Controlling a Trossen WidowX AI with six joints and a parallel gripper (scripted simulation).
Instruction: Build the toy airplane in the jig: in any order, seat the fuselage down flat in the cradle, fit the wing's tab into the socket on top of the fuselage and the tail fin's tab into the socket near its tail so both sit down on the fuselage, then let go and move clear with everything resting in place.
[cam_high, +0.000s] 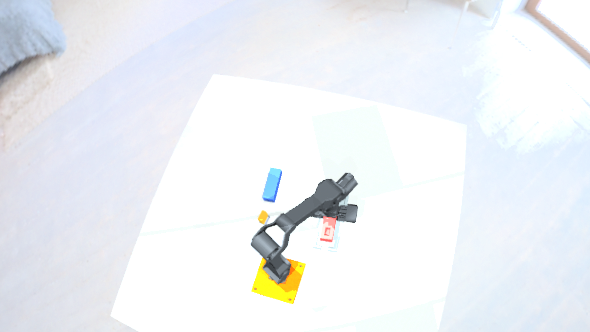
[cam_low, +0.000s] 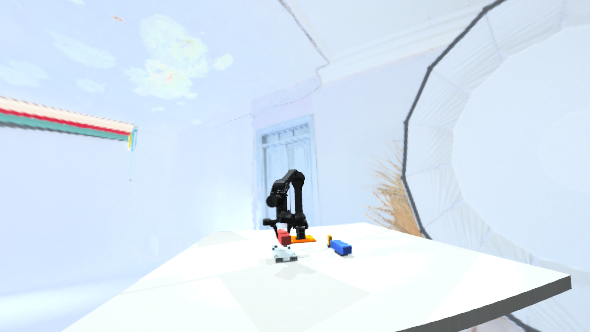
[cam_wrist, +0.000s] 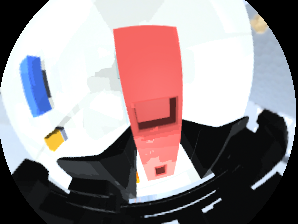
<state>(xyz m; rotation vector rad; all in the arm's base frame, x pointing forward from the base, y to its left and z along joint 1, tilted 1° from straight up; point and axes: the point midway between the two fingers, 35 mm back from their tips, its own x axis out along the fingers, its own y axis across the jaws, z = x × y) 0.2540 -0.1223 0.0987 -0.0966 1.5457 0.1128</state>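
Left of the jig (cam_high: 334, 246) (cam_low: 284, 254), the wing (cam_high: 272, 185) (cam_low: 341, 247) (cam_wrist: 36, 86) and fin (cam_high: 263, 216) (cam_low: 329, 241) (cam_wrist: 54, 140) waited unfitted. Above it, my gripper (cam_high: 329, 216) (cam_low: 282, 229) (cam_wrist: 152, 123) clasped the fuselage (cam_high: 328, 225) (cam_low: 283, 237) (cam_wrist: 150, 60) for seating, which called for squaring, then level lowering. The fuselage masked much of the pale cradle from my wrist view; alignment was unclear.

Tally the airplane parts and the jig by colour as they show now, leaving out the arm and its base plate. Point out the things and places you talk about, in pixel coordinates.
Red: 1, the fuselage (cam_high: 328, 223) (cam_low: 283, 237) (cam_wrist: 150, 65)
Blue: 1, the wing (cam_high: 272, 185) (cam_low: 341, 247) (cam_wrist: 36, 87)
Yellow-orange: 1, the tail fin (cam_high: 263, 217) (cam_low: 329, 241) (cam_wrist: 54, 140)
Pale, whitish: 1, the jig (cam_high: 333, 247) (cam_low: 284, 254)
Total: 4
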